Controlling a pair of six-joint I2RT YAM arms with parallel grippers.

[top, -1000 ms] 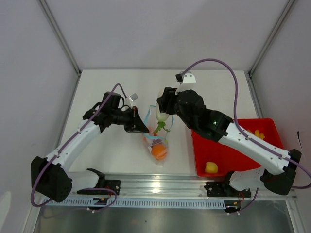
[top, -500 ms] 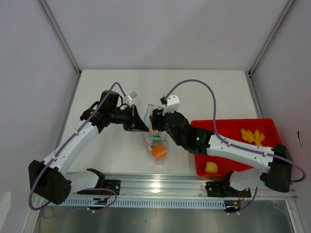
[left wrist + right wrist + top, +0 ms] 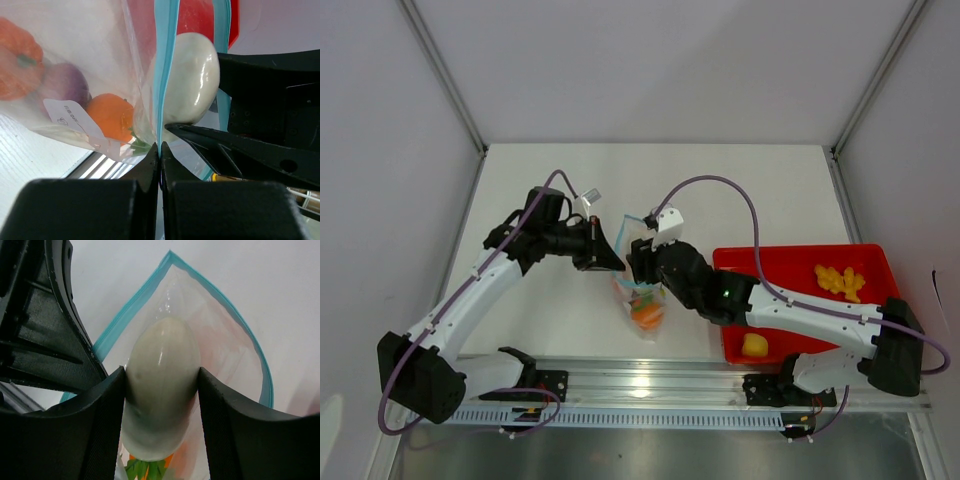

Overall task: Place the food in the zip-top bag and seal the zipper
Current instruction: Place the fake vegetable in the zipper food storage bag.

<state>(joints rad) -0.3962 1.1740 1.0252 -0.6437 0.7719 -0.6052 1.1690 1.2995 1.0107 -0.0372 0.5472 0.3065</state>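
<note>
Right tool lower, white piece between its fingers, in zip-top bag

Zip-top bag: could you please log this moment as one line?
left gripper: shut on zipper | right gripper: shut on white piece, in zip-top bag mouth | zipper: open

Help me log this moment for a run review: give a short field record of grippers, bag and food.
left gripper: shut on the zipper, holding one side of the bag mouth up
right gripper: shut on the white piece
white piece: at the open mouth, between the two zipper strips
zip-top bag: unsealed
inside bag: orange pumpkin, purple onion, orange round fruit
red tray: yellow pieces lie in it
</note>
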